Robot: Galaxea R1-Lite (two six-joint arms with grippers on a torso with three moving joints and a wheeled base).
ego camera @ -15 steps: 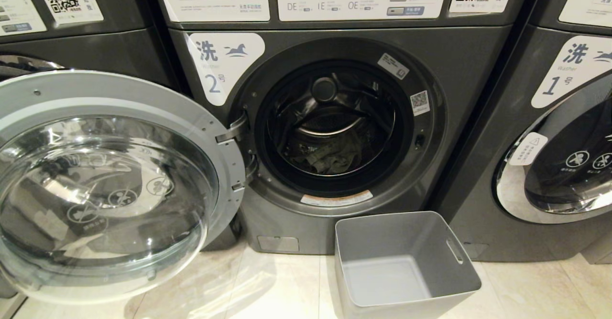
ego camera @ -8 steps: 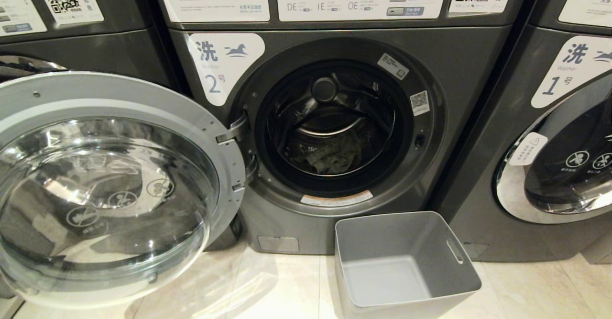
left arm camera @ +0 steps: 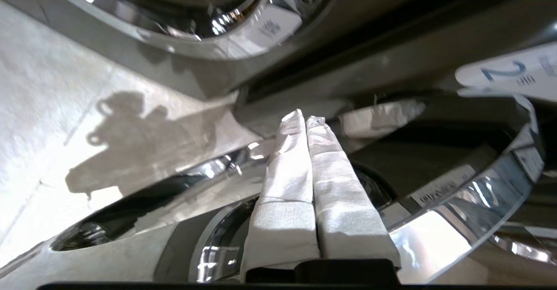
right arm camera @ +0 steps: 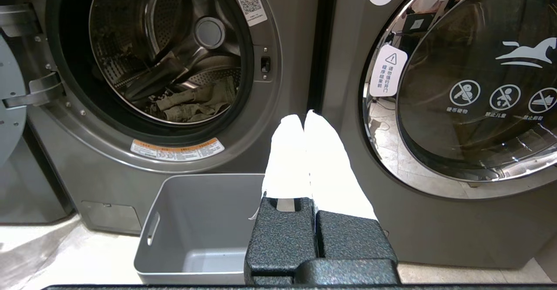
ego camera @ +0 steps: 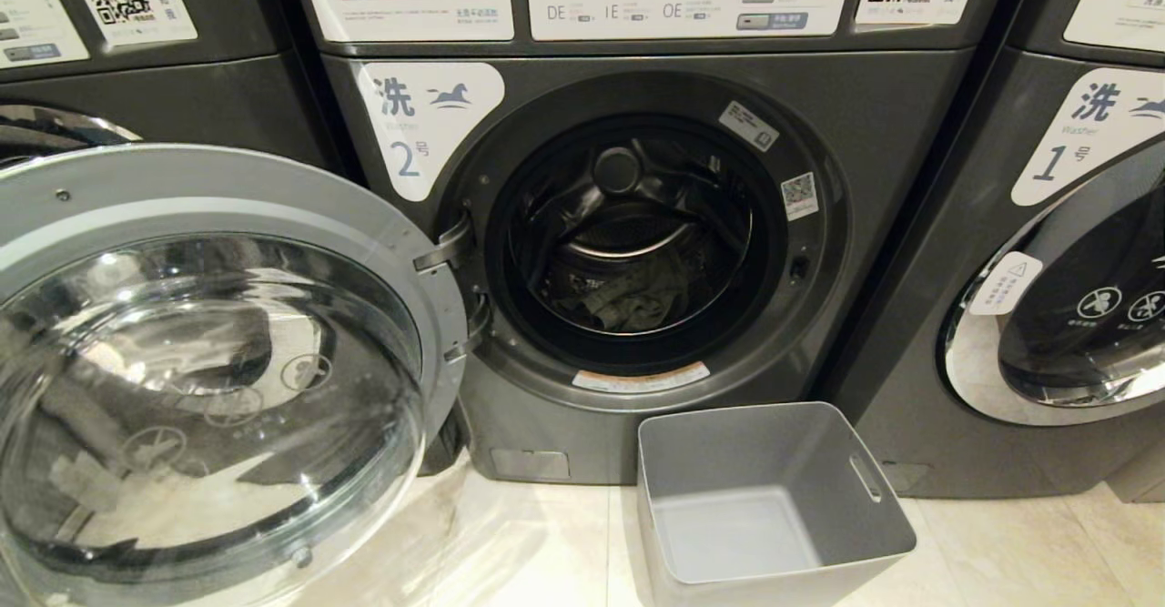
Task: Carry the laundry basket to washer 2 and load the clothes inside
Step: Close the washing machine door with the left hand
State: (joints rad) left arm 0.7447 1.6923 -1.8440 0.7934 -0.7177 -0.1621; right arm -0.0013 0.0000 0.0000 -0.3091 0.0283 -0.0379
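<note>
Denim clothes (ego camera: 628, 302) dim in washer 2's drum (ego camera: 637, 225) — both grippers' fingers (left arm camera: 304, 159) closed, empty.

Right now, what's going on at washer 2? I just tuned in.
The clothes already lie inside the drum of washer 2, and the laundry basket stands empty on the floor in front of it. The left hand, shut and holding nothing, is against the rim of the open door; whether it touches is unclear. The right hand, also shut and empty, is held back in front of washers 2 and 1.
</note>
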